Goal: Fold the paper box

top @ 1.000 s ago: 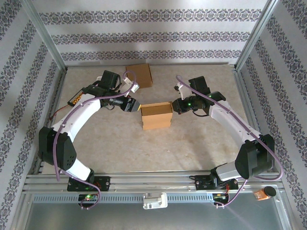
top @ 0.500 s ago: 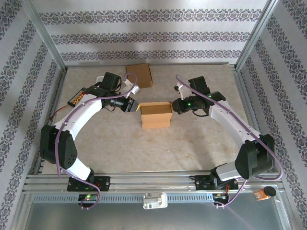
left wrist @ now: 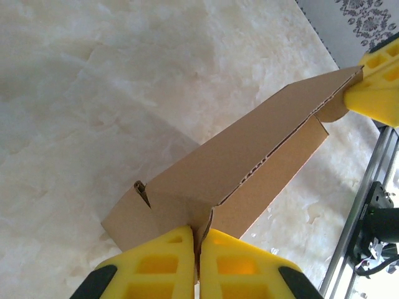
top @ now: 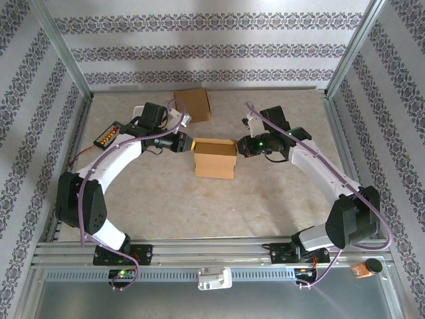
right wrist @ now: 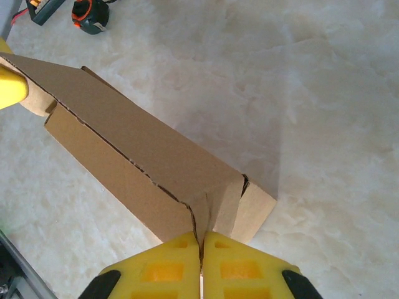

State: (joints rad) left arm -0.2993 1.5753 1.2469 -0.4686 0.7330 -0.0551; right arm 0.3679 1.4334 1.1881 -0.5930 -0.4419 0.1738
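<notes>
A brown cardboard paper box (top: 214,158) sits mid-table between both arms, its top open. My left gripper (top: 189,144) is shut on the box's left end; in the left wrist view the yellow fingers (left wrist: 162,261) pinch the cardboard edge of the box (left wrist: 243,162), and the other arm's yellow finger (left wrist: 374,93) holds the far corner. My right gripper (top: 238,146) is shut on the right end; in the right wrist view its gripper (right wrist: 201,252) clamps the folded corner flap of the box (right wrist: 143,149).
A second flat cardboard piece (top: 193,104) lies at the back near the wall. An orange-and-black device (top: 108,137) rests at the left behind the left arm. Metal frame rails border the table (top: 265,199) on all sides.
Both grippers have shifted slightly toward the back with the box ends; the box itself looks about the same.
</notes>
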